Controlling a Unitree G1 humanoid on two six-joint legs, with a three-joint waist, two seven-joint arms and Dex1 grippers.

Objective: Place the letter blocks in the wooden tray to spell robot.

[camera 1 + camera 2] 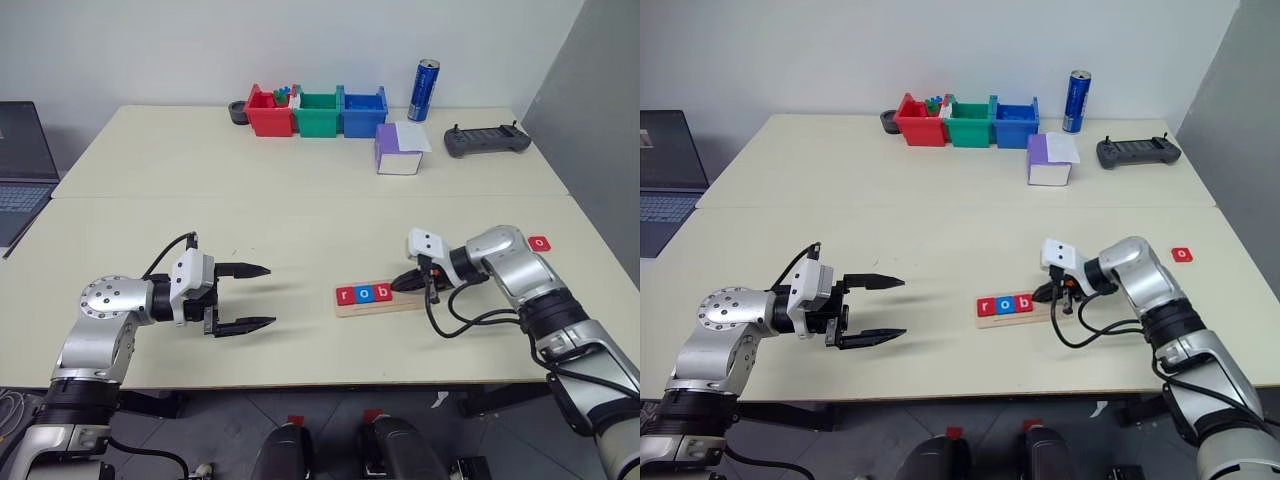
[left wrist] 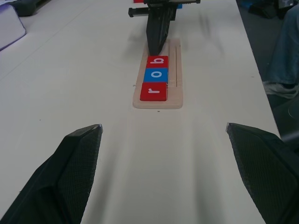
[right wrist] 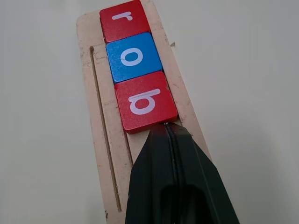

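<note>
Count of items observed.

Flat square letter tiles: five in total. Three lie in a row in the pale wooden grooved tray (image 3: 98,140), directly ahead of the closed right gripper (image 3: 169,135): red "r" tile (image 3: 124,19), blue "o" tile (image 3: 133,57), red "b" tile (image 3: 145,101). A fourth, a red "o" tile (image 1: 539,242), lies behind that gripper's arm; a fifth, a blue tile, is mostly hidden by that arm.

Wooden trays: one.

Plastic bins beyond both grippers: three; one red bin (image 1: 268,112), one green bin (image 1: 318,113), one blue bin (image 1: 363,112).

Blue drink cans (image 1: 424,90): one.

Purple-and-white boxes (image 1: 401,150): one.

Dark grey handheld controllers (image 1: 486,141): one.

Laptops (image 1: 20,170): one.
</note>
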